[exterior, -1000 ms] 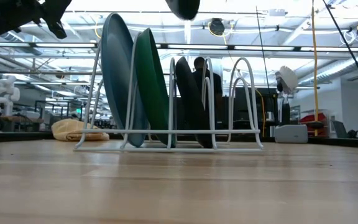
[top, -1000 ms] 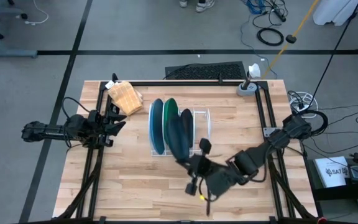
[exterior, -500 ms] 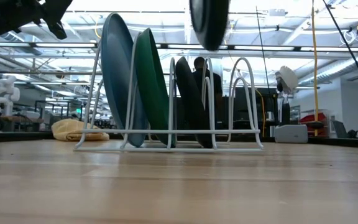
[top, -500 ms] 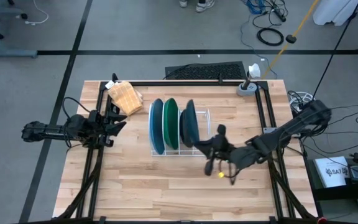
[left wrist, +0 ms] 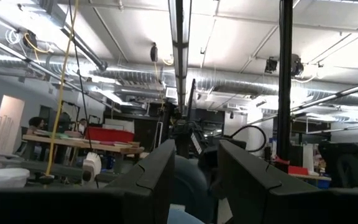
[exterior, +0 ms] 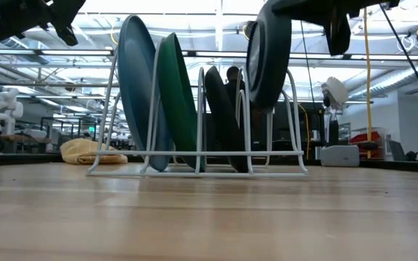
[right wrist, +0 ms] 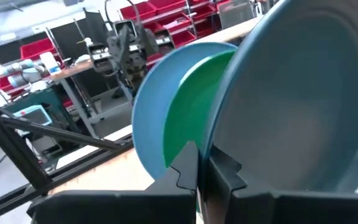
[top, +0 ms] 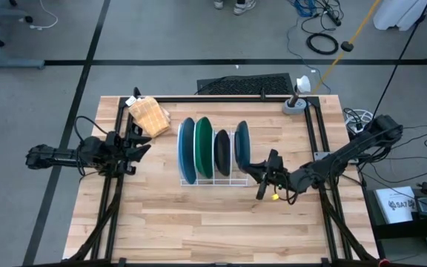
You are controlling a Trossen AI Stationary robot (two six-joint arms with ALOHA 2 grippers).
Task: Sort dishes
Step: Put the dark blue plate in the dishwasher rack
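right pincer clamped on dark teal plate above white rack; left pincer state unclear

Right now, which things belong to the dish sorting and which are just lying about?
Job:
light blue plate
green plate
black plate
dark teal plate, held by right hand
wire rack

Lying about:
tan folded cloth
left hand, idle at the table's left edge

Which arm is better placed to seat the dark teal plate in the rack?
The right. Its gripper is shut on the dark teal plate, held upright over the white wire rack beside the black plate. The left gripper waits at the table's left edge, holding nothing.
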